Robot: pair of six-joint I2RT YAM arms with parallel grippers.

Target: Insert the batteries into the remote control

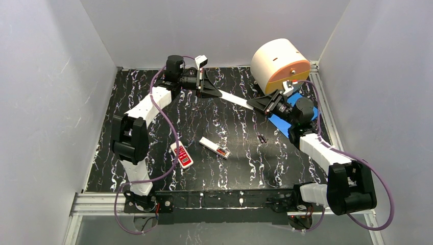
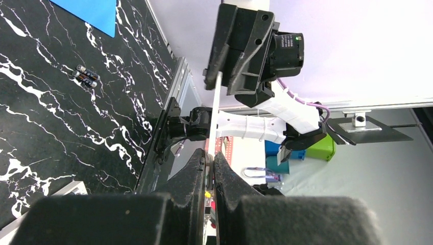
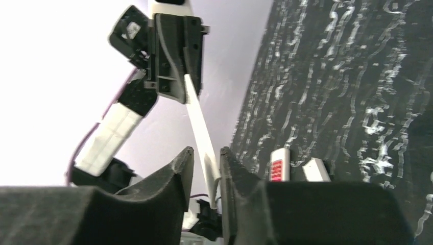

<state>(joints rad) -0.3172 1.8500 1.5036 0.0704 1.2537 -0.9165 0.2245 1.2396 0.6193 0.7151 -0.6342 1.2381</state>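
thin white bar held in the air between both arms, batteries not yet loaded.
top view: the left gripper (image 1: 213,91) is clamped on one end of the bar (image 1: 236,100) and the right gripper (image 1: 259,104) sits at the other; the batteries (image 1: 262,138) lie on the table (image 1: 245,166), well apart. left wrist: the jaws pinch the thin bar (image 2: 214,112) edge-on. right wrist: the jaws straddle the bar (image 3: 199,117) with a gap on one side; i cannot tell whether they grip it. judged step: positioning the bar. the next move likely calls for laying it down, then fetching a battery.
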